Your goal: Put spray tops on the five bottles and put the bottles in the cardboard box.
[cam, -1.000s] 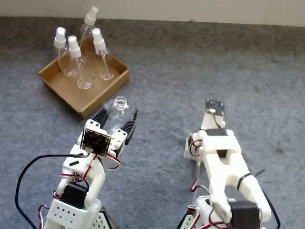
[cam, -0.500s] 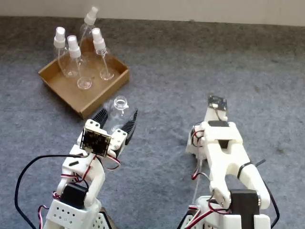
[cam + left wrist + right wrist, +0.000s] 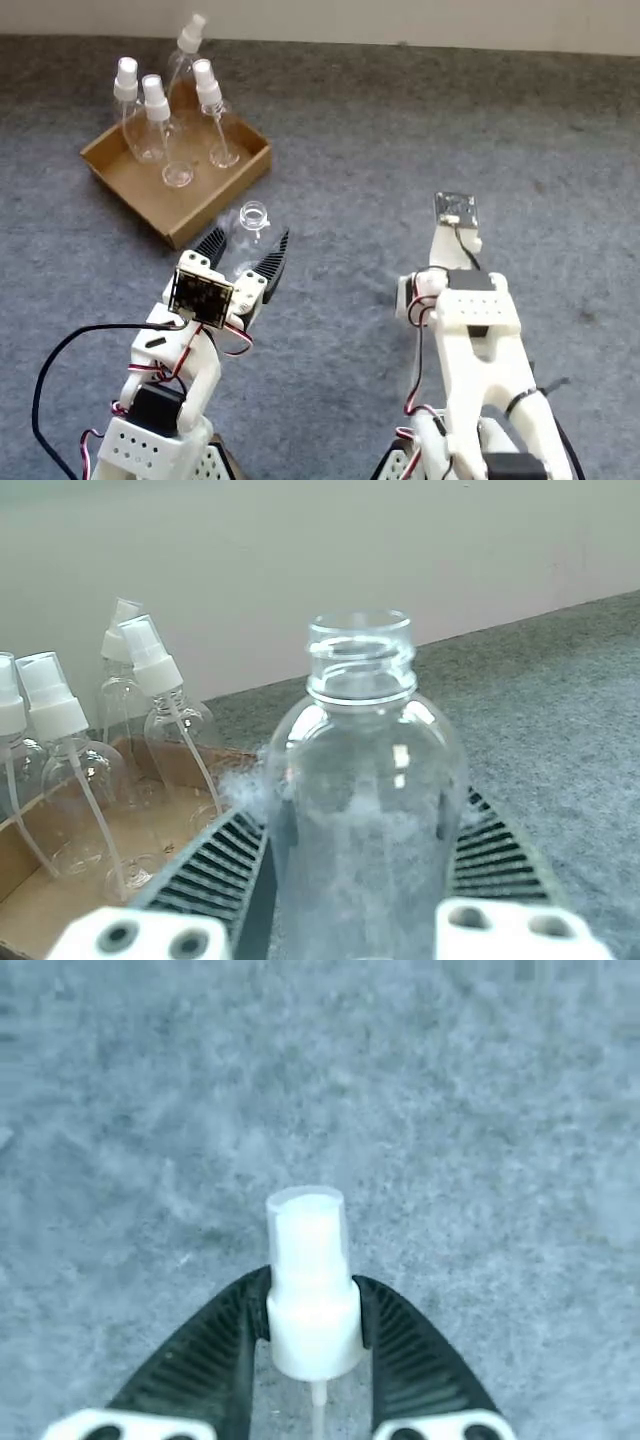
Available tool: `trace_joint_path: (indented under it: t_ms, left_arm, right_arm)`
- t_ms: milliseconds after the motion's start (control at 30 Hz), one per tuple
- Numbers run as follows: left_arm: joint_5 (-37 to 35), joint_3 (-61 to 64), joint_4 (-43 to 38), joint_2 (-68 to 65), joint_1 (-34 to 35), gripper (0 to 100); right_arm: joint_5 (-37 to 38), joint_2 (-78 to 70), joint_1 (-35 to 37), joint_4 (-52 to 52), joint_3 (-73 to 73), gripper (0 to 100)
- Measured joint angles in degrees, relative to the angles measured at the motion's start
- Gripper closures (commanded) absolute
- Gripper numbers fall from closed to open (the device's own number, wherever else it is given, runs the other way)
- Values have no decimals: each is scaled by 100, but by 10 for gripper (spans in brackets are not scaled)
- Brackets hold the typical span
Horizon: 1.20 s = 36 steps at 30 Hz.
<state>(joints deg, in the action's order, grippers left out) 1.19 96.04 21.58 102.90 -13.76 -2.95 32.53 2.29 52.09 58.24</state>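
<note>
A clear bottle (image 3: 362, 810) with an open neck stands upright between my left gripper's (image 3: 350, 880) ribbed fingers (image 3: 215, 865), which are shut on its body. From above, the bottle (image 3: 254, 214) and left gripper (image 3: 250, 238) sit just in front of the cardboard box (image 3: 135, 182). Several capped bottles (image 3: 150, 115) stand in the box, also visible as capped bottles (image 3: 165, 735) behind the held one. My right gripper (image 3: 312, 1288) is shut on a white spray top (image 3: 308, 1255), its thin tube pointing back toward the wrist, above bare carpet. The right arm (image 3: 470, 320) is at the lower right.
Grey carpet (image 3: 400, 130) covers the table, with open room between the two arms and to the right of the box. A pale wall (image 3: 300, 560) runs along the far edge.
The right arm has stretched a little farther from its base, with the spray top in its gripper. The left arm and its bottle have stayed still.
</note>
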Motion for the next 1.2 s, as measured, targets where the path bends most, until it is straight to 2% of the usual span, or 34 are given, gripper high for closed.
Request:
trace_joint_path:
  t_ms: [67, 300, 433, 733, 1000, 1200]
  left_arm:
    - [0, 0, 0, 0, -114, 940]
    - [0, 0, 431, 0, -1257, 940]
    - [0, 0, 492, 0, -1486, 940]
    - [0, 0, 1240, 9, -2066, 940]
    - [0, 0, 1363, 9, -2127, 940]
    - [0, 0, 1363, 9, -2127, 940]
  right_arm:
    - [0, 316, 0, 0, 9, 973]
    - [0, 1240, 123, 0, 9, 973]
    - [0, 1653, 510, 0, 9, 973]
    - [0, 2796, 642, 9, 9, 971]
    - [0, 4369, 659, -88, 9, 971]
    - [0, 5363, 1178, -229, -18, 971]
